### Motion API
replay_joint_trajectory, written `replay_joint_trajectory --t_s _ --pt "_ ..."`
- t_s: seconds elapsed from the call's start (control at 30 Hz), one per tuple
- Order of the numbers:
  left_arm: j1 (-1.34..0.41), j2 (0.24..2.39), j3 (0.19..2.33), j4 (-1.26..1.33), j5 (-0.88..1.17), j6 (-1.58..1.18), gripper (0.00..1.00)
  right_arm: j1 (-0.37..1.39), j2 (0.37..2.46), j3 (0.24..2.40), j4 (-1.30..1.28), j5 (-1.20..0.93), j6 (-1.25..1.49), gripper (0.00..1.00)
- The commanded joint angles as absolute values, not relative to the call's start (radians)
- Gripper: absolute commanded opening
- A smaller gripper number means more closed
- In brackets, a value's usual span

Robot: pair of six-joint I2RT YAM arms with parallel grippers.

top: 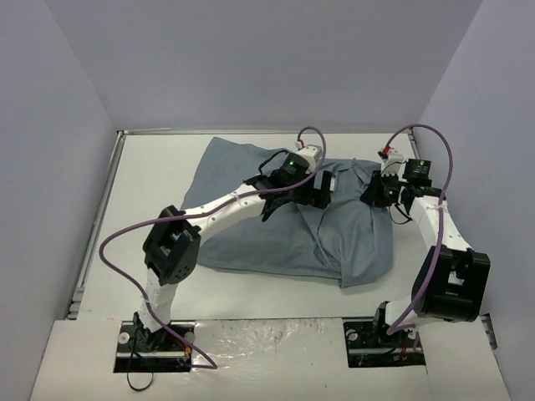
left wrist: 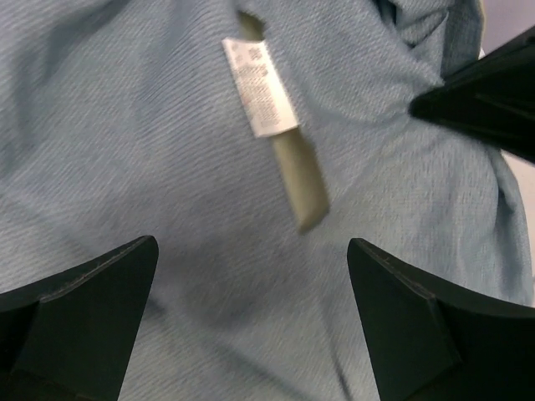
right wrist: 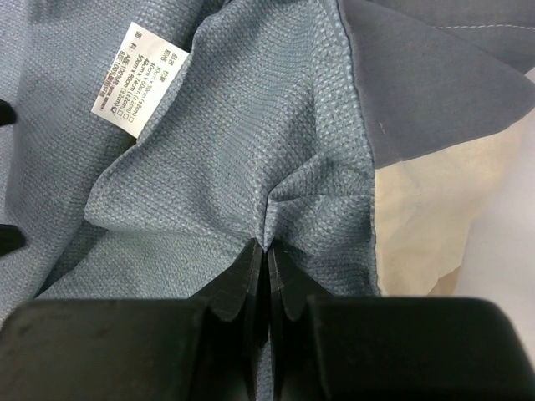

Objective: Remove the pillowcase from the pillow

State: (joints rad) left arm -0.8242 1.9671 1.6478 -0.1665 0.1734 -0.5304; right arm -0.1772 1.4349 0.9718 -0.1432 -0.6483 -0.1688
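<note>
Pillowcase (top: 276,225) is laid on the desk (top: 150,184), plain grey-blue face up, with white desk seen round all its edges. The pillowcase's left part is puffed up; its right part is flatter and creased. The pillow is not seen directly, being covered by the cloth.

Left gripper (top: 320,196) is held over the upper middle of the pillowcase. It is open: in the left wrist view its fingers (left wrist: 92,309) are spread wide with nothing between them, only pillowcase cloth beneath. Contact with the cloth cannot be told. A white printed label (left wrist: 259,88) sewn to the pillowcase is seen beyond the fingers, and an olive strip (left wrist: 303,180) is seen sticking out from under it.

Right gripper (top: 374,194) is placed at the upper right of the pillowcase, near the left gripper. In the right wrist view its jaws are pressed together on a small pinched ridge of pillowcase cloth, with creases fanned out from the pinch. The label is seen up and left of the pinch on the same cloth. At the hemmed edge of the pillowcase, right of the pinch, a slate panel (right wrist: 435,75) is seen, and a cream panel (right wrist: 435,209) is seen below it. Whether the cream panel is a pillowcase stripe or the pillow cannot be told.
</note>
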Motion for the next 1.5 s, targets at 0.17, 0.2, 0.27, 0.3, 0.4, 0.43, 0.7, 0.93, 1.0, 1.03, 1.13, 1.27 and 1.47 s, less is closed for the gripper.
replay_joint_trajectory --t_s 0.17,0.2,0.27,0.3,0.4,0.43,0.7,0.93,1.0,1.03,1.13,1.27,1.47 --pt "-0.856 2.106 1.836 -0.347 -0.052 -0.494 0.8 -0.183 1.381 0.976 -0.172 -0.779 -0.195 0.0" --pt "-0.857 2.115 1.839 -0.348 -0.048 -0.494 0.7 -0.186 1.359 0.98 -0.178 -0.813 -0.204 0.0" --pt "-0.859 2.134 1.847 -0.356 -0.061 -0.479 0.41 -0.207 1.336 0.985 -0.199 -0.848 -0.236 0.0" --pt "-0.861 2.137 1.847 -0.359 -0.074 -0.474 0.33 -0.218 1.322 0.988 -0.209 -0.862 -0.242 0.0" --pt "-0.85 2.119 1.813 -0.356 -0.139 -0.46 0.03 -0.27 1.275 1.0 -0.259 -0.916 -0.291 0.0" --pt "-0.836 2.093 1.793 -0.347 -0.15 -0.462 0.02 -0.285 1.269 1.003 -0.268 -0.92 -0.299 0.0" --pt "-0.741 1.882 1.53 -0.29 -0.235 -0.469 0.02 -0.435 1.322 0.991 -0.308 -0.813 -0.331 0.0" --pt "-0.729 1.775 1.478 -0.25 -0.192 -0.445 0.02 -0.427 1.462 0.992 -0.325 -0.781 -0.347 0.0" --pt "-0.776 1.795 1.524 -0.265 -0.14 -0.42 0.02 -0.41 1.505 1.009 -0.333 -0.763 -0.345 0.0" --pt "-0.796 1.804 1.598 -0.281 -0.134 -0.394 0.14 -0.391 1.514 1.012 -0.336 -0.755 -0.342 0.0" --pt "-0.868 1.839 1.743 -0.337 -0.114 -0.344 0.48 -0.348 1.545 1.022 -0.336 -0.729 -0.341 0.0" --pt "-0.936 1.894 1.886 -0.394 -0.078 -0.313 0.68 -0.325 1.588 1.031 -0.334 -0.735 -0.337 0.0" --pt "-0.969 2.045 2.094 -0.618 -0.084 -0.339 0.68 -0.331 1.614 1.039 -0.331 -0.778 -0.347 0.0"
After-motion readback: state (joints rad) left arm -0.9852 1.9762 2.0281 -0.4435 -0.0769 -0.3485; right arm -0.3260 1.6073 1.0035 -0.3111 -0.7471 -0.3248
